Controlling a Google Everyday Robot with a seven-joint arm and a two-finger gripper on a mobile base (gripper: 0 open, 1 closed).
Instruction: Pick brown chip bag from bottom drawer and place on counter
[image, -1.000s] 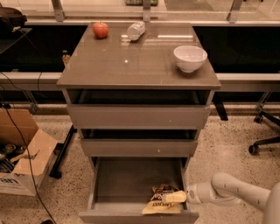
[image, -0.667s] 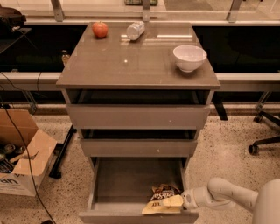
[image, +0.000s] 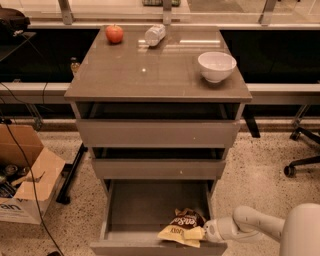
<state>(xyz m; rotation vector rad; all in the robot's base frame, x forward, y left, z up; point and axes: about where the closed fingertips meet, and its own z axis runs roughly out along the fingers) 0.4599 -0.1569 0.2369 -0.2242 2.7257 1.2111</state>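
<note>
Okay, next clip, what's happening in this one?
A robot arm reaches in from the lower right of the view, with its gripper at the brown chip bag in the front right corner of the open bottom drawer. The bag is inside the drawer, not yet on the counter, which holds an apple, a bottle lying on its side and a white bowl.

We see the bench (image: 150, 75) well above our jaws, which sit low at the bottom drawer's (image: 150, 205) right. The bowl (image: 216, 66) is straight beyond them, with the bottle (image: 154, 35) and apple (image: 114, 34) far left.
</note>
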